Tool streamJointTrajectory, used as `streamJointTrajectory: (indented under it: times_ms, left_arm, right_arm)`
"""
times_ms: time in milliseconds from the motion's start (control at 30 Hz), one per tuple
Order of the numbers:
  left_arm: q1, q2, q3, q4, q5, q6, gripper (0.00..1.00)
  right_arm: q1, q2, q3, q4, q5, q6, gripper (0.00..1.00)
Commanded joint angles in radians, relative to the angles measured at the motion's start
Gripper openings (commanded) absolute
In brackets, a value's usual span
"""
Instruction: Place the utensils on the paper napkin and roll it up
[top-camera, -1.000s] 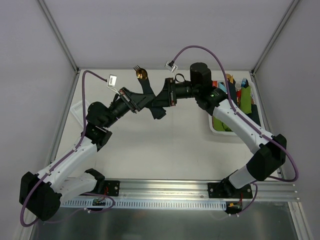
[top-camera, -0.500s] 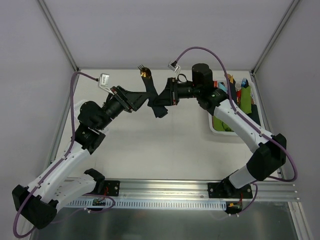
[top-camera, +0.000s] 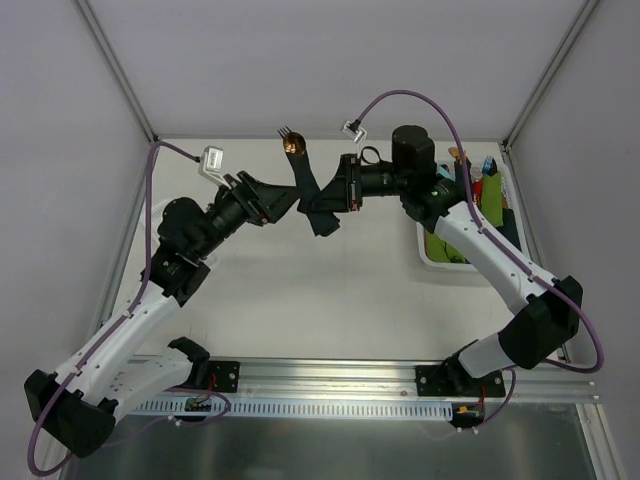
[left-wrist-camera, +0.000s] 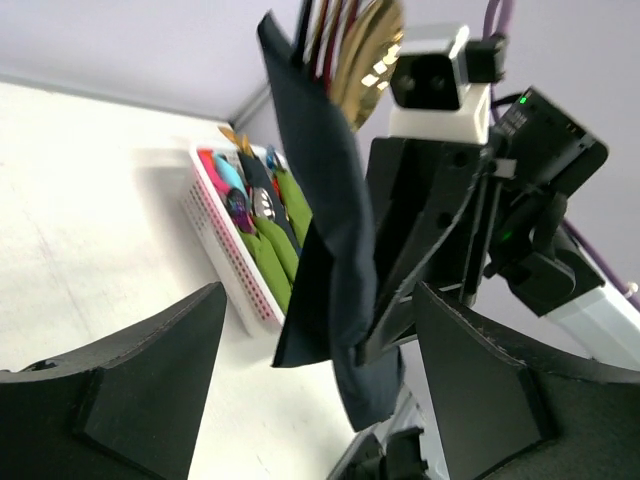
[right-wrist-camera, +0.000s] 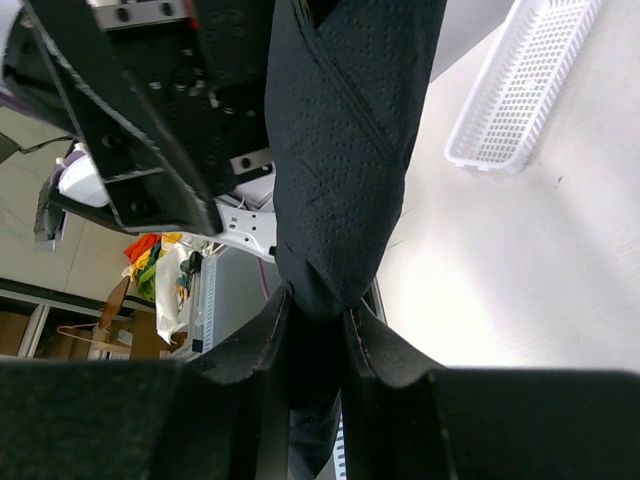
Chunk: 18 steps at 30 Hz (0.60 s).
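Observation:
The paper napkin (top-camera: 312, 190) is a dark roll held up in the air, tilted, above the back of the table. A gold spoon bowl (top-camera: 291, 147) and fork tines (top-camera: 287, 132) poke out of its upper end. My right gripper (top-camera: 326, 207) is shut on the roll's lower part; in the right wrist view both fingers (right-wrist-camera: 262, 350) pinch the dimpled napkin (right-wrist-camera: 340, 150). My left gripper (top-camera: 288, 201) stands open just left of the roll, apart from it. The left wrist view has the napkin (left-wrist-camera: 330, 200) and spoon bowl (left-wrist-camera: 370, 50) between and beyond its spread fingers (left-wrist-camera: 130, 390).
A white basket (top-camera: 432, 252) at the right holds several green, pink and dark rolled bundles (left-wrist-camera: 262, 228). An empty white basket (top-camera: 158, 220) lies at the table's left edge, also in the right wrist view as a basket (right-wrist-camera: 520, 90). Grey walls enclose the table.
My left gripper has opened and let go of the rolled napkin, and its arm has drawn back to the left. The right gripper keeps its hold and has moved the roll slightly to the right.

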Motion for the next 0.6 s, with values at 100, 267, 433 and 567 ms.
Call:
streamJointTrajectory:
  times_ms: [100,267,433,567]
  left_arm:
    - [0.016,0.061,0.005,0.188,0.177,-0.057,0.82]
    - [0.016,0.114,0.003,0.278,0.231,-0.114,0.84]
    - [0.016,0.144,0.006,0.324,0.266,-0.146,0.76]
    - [0.016,0.15,0.006,0.352,0.283,-0.16,0.49]
  right_arm:
    - [0.025,-0.059,0.002,0.084,-0.081,-0.005,0.0]
    - [0.046,-0.065,-0.003,0.101,-0.105,-0.005,0.0]
    - [0.052,-0.062,-0.005,0.098,-0.101,-0.011,0.0]
    - [0.051,-0.059,0.002,0.071,-0.078,-0.039,0.0]
